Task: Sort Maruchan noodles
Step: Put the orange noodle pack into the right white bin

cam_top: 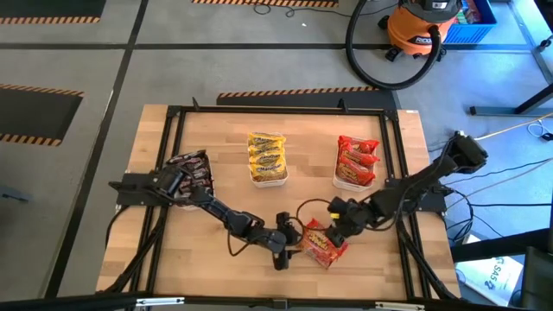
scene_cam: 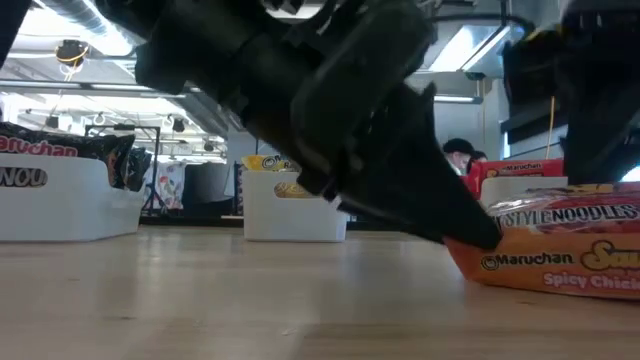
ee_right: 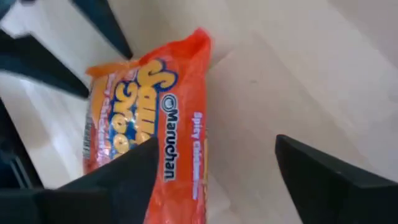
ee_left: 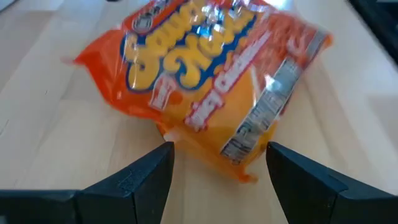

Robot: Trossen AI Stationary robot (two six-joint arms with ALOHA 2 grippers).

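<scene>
Near the table's front edge, at about 5 o'clock from its middle, lies a red-orange Maruchan packet flat on the wood, printed "Spicy Chicken" in the low view. Both grippers are at it. Reaching in from 9 o'clock, the left gripper stands at the packet's 9 o'clock side; in its wrist view its fingers are spread, with the packet's near end reaching between their tips, not pinched. From 3 o'clock comes the right gripper, over the packet's 1 o'clock corner; its wrist view shows its fingers wide apart, one over the packet, the other over bare wood. No finger can be seen pressing the wrapper.

Three white trays hold sorted packets. At 9 o'clock of the table, under the left arm, sits the tray of dark packets. At 12 o'clock is the tray of yellow packets, stacked in a row. At 2 o'clock is the tray of red packets, well apart from the loose packet.

Beyond the table's far edge, at 1 o'clock, an orange vacuum stands on the floor with its black hose looped beside it.
</scene>
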